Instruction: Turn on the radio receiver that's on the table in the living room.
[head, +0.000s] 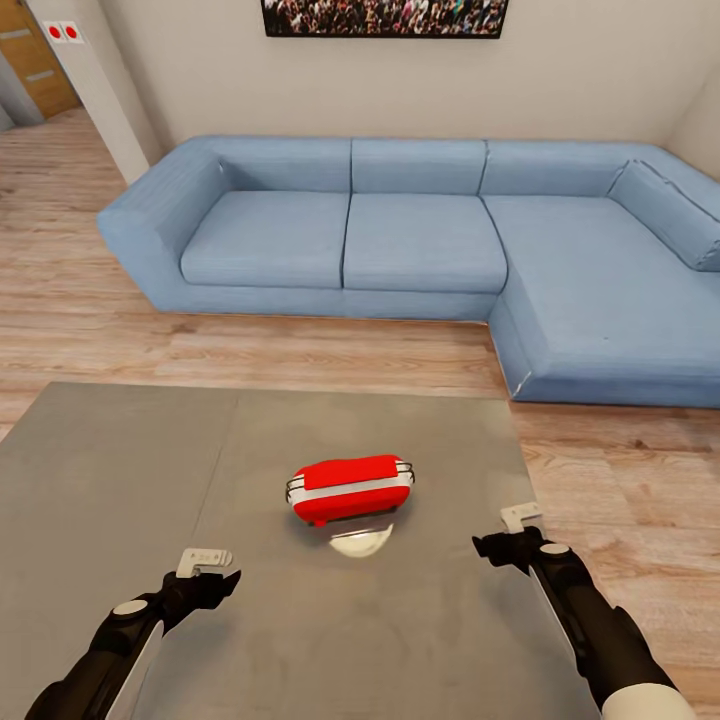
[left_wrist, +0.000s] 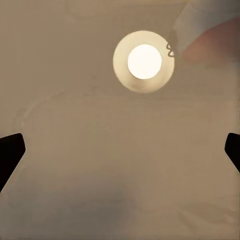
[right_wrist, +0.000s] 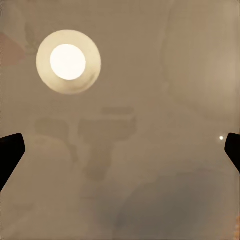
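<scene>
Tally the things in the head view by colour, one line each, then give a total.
Red: 1, the rounded red radio receiver with a silver band.
Grey: 1, the glossy grey table.
Blue: 1, the blue L-shaped fabric sofa.
Black: 2, the left gripper and right gripper.
Total: 5.

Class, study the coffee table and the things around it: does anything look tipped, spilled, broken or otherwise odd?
Nothing looks spilled or broken. The red radio lies slightly askew near the middle of the grey table, apart from both grippers. The pale round patch just in front of it is a lamp's reflection in the glossy top, not a spill.
</scene>
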